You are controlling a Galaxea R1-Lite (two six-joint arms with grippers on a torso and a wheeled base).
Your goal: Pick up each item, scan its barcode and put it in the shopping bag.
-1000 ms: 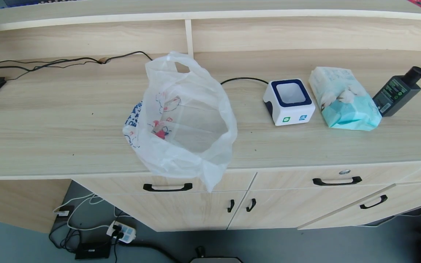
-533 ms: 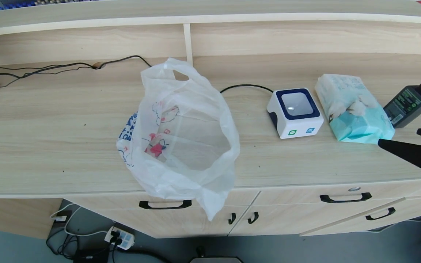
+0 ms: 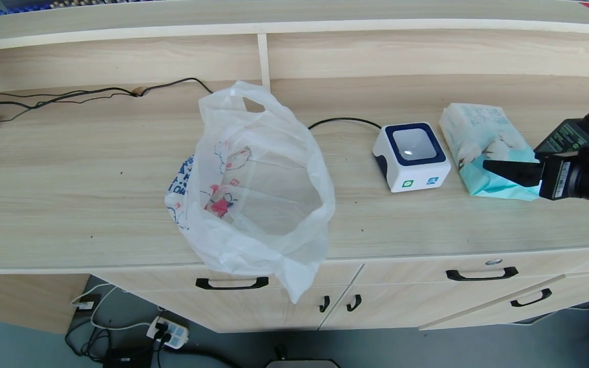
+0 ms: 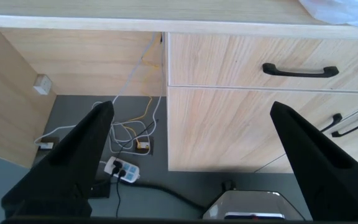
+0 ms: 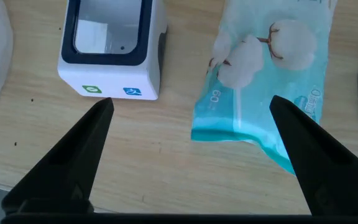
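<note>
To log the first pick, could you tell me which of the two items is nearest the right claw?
The teal-and-white soft pack next to the scanner: the open right claw hovers over it; the dark pump bottle is farther off.

On the front of the scanner [image 3: 411, 156] stand a green and a blue square sign. The label on the bottle [image 3: 565, 135] and the blue lettering on the shopping bag [image 3: 253, 179] cannot be read.

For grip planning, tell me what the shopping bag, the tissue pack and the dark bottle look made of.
Shopping bag: thin, translucent white plastic film; it is crinkled and its print shows through.
Tissue pack: a soft plastic wrapper, creased, with a slight sheen.
Dark bottle: apparently rigid matte plastic with a stuck-on label; glass cannot be excluded.
</note>
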